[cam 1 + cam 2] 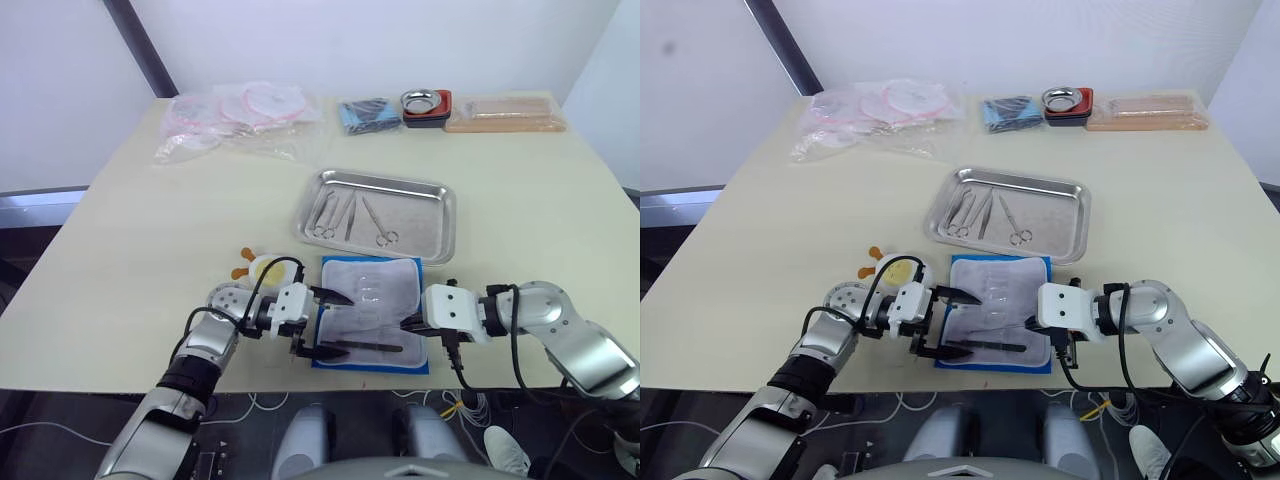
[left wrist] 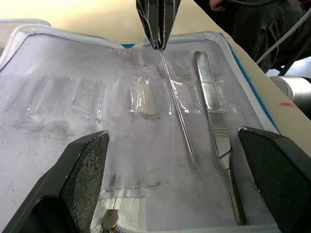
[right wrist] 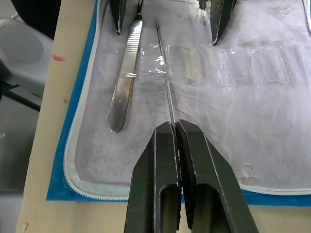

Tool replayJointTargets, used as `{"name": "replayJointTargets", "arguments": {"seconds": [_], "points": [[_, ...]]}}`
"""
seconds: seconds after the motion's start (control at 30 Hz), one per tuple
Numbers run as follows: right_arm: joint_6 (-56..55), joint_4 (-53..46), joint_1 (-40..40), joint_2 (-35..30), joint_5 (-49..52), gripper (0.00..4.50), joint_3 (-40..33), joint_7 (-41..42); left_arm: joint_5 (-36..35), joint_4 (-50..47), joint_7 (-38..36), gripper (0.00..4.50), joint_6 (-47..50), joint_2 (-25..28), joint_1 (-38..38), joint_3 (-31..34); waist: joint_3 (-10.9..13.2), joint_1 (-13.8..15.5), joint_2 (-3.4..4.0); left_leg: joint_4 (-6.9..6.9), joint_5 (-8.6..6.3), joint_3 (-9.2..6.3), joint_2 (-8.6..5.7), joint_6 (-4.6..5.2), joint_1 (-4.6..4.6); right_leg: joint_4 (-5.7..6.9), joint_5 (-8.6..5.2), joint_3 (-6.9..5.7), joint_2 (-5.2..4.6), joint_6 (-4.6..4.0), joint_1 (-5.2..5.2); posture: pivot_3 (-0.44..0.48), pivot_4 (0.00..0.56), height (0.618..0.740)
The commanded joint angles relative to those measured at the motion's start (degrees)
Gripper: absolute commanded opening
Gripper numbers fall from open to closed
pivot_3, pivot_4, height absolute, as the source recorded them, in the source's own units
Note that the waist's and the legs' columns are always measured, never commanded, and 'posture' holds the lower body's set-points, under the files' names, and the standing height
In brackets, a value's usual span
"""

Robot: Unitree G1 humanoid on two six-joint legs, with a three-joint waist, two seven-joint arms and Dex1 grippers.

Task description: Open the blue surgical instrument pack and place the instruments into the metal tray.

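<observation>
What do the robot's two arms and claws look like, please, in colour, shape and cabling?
Both arms are rounded silver-grey metal shells with black joints and loose black cables looping along them. Each ends in a white boxy wrist block carrying a claw, the left claw and the right claw, each of two black tapered fingers with textured inner pads.

Pack (image 1: 372,310) just before metal tray (image 1: 440,232)
</observation>
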Motion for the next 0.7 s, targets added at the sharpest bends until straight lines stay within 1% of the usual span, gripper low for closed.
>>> {"name": "replayJointTargets", "arguments": {"seconds": [0.03,0.17,0.4,0.53,0.7], "points": [[0.6,-3.7,-0.5,-2.0,1.4,0.04,-3.6,0.6,6.6,3.6,1.6,4.50,2.0,0.6,3.3,-3.9,0.0,0.0,0.00,0.00,0.00,0.01,0.00,0.00,0.00,-0.02,0.00,0.00,-0.01,0.00,0.00,0.000,0.150,0.740],[0.7,-4.6,0.1,-4.1,1.8,0.04,-5.1,1.1,6.6,3.5,1.7,4.50,2.4,0.5,3.0,-4.0,0.0,0.0,-0.03,0.00,0.00,-0.02,0.00,0.00,-0.02,-0.03,0.00,-0.02,0.00,0.00,0.00,0.000,0.150,0.740],[-1.8,-4.3,2.6,-9.8,2.4,0.04,-9.8,3.2,6.7,3.5,1.7,4.50,2.7,0.0,2.6,-4.2,0.1,0.1,-0.09,0.00,0.00,0.00,0.00,0.00,-0.02,-0.07,0.00,-0.02,-0.03,0.01,0.00,0.000,0.150,0.740],[-2.6,-4.8,5.1,-12.8,4.5,0.04,-14.1,4.7,6.8,3.6,1.5,4.50,2.6,0.0,2.7,-4.2,0.1,0.2,-0.12,-0.01,0.00,0.01,0.00,0.00,-0.04,-0.08,0.00,-0.02,-0.03,0.01,0.00,0.000,0.150,0.740],[-2.8,-4.3,8.4,-15.7,8.1,0.04,-21.7,6.5,7.0,4.4,1.5,4.50,2.3,-0.6,2.2,-4.5,0.1,0.3,-0.13,-0.01,0.00,0.03,0.00,0.00,-0.04,-0.10,0.00,-0.02,-0.04,0.01,0.00,0.000,0.150,0.740]]}}
